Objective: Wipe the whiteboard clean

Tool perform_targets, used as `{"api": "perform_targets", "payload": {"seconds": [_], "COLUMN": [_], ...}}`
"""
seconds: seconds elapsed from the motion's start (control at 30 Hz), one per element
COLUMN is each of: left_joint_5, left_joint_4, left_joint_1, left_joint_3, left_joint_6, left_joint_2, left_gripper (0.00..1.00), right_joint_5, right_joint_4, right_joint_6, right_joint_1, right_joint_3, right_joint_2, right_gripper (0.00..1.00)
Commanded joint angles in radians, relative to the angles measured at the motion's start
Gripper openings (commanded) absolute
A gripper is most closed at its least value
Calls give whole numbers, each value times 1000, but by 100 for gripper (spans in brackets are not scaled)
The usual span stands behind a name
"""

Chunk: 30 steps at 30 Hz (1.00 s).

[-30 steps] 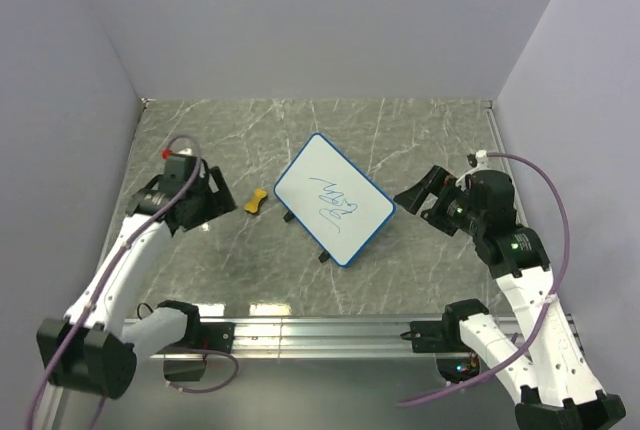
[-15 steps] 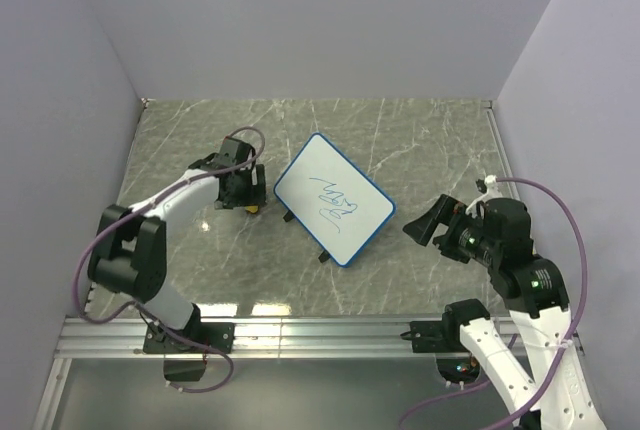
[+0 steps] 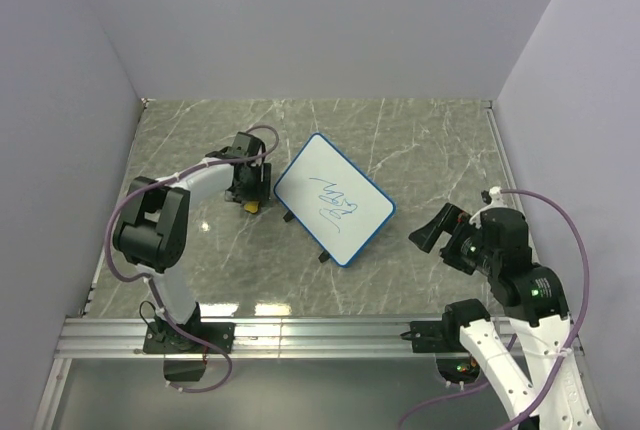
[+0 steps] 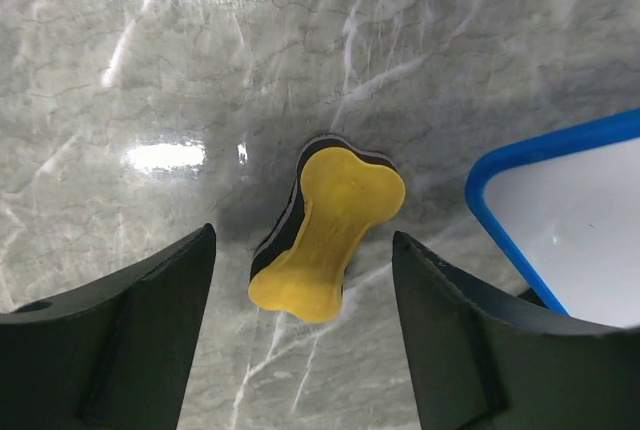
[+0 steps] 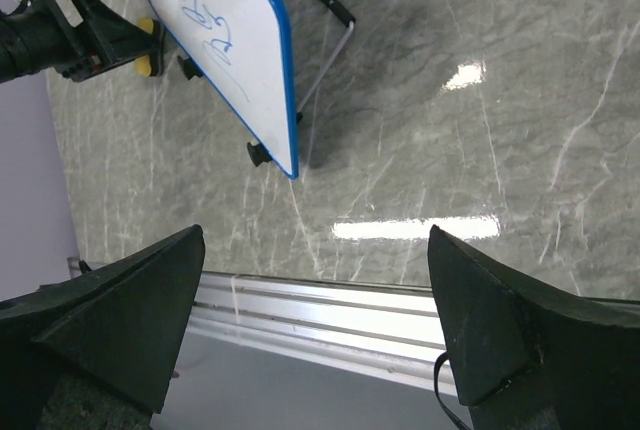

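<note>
The whiteboard [image 3: 334, 199], white with a blue rim and blue scribbles, stands tilted on small black feet mid-table; it also shows in the right wrist view [image 5: 225, 40] and its corner in the left wrist view [image 4: 575, 220]. The yellow bow-shaped eraser [image 4: 328, 235] lies on the marble just left of the board, also seen from above [image 3: 252, 206]. My left gripper [image 4: 302, 290] is open right over the eraser, one finger on each side, not touching it. My right gripper [image 3: 437, 230] is open and empty, to the right of the board.
The marble table [image 3: 420, 140] is walled by lilac panels at the back and sides. An aluminium rail [image 3: 330, 330] runs along the near edge, also in the right wrist view [image 5: 330, 320]. The board's wire stand [image 5: 335, 20] sticks out behind it.
My left gripper swung from the table's left side to the eraser and now straddles it. My right arm drew back toward the near right, away from the board.
</note>
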Motion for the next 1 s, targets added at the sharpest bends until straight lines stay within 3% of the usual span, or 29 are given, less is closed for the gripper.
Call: {"api": "perform_targets", "payload": {"seconds": [0.0,0.13,0.37,0.5,0.53,0.73,0.97], "left_joint_5": [15,8,-8,0,0,11,51], "left_joint_4": [34,34,32,26,25,12,-55], "left_joint_1": [1,1,1,1,1,1,-1], "left_joint_3": [26,25,35,38,34,20,71], "left_joint_6": [13,7,1,-1,-2,-24,-100], "left_joint_2": [5,10,14,25,27,16,-119], "left_gripper": [73,58,46,21,8,0,0], "right_joint_5": [25,34,21,-41,-64,-140,-220], "right_joint_4": [-4,-18,-10,56,73,218,409], "right_joint_6": [23,18,1,-19,-25,-58,-84], "right_joint_1": [2,2,4,4,4,4,2], "right_joint_3": [-22,-25,-32,-18,-9,30,106], "right_joint_2": [-21,-30,-41,-35,-27,109,368], "right_gripper": [99,98,98,98,98,98,98]}}
